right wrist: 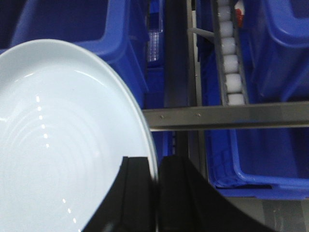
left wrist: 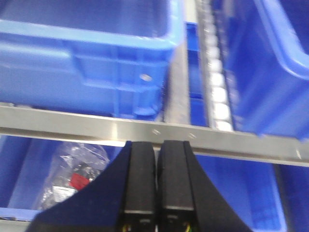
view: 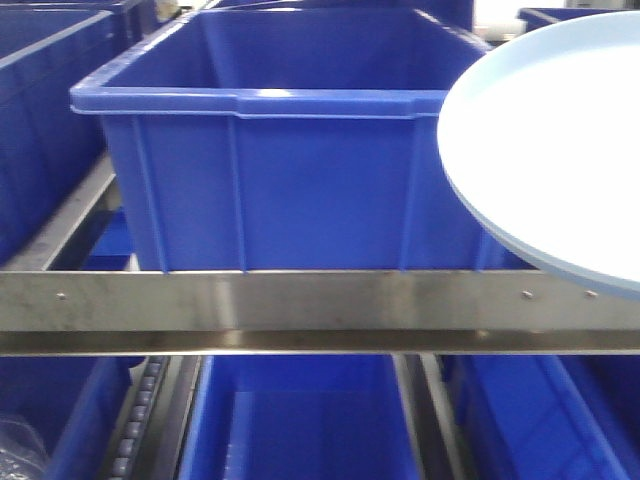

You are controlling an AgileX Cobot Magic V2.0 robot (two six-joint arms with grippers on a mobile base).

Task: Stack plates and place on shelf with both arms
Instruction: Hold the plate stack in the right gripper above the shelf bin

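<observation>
A pale bluish-white plate (view: 555,150) hangs in the air at the right of the front view, in front of the shelf rail (view: 300,305). In the right wrist view the same plate (right wrist: 58,140) fills the left half, and my right gripper (right wrist: 155,169) is shut on its rim, one finger on each face. My left gripper (left wrist: 158,154) is shut with nothing between its fingers, facing the steel rail (left wrist: 145,128). Only this one plate shows.
A large blue bin (view: 270,140) stands on the upper shelf behind the rail, with more blue bins (view: 300,420) below and to the sides. A roller track (right wrist: 229,58) runs between bins. A clear plastic bag (left wrist: 72,174) lies in a lower bin.
</observation>
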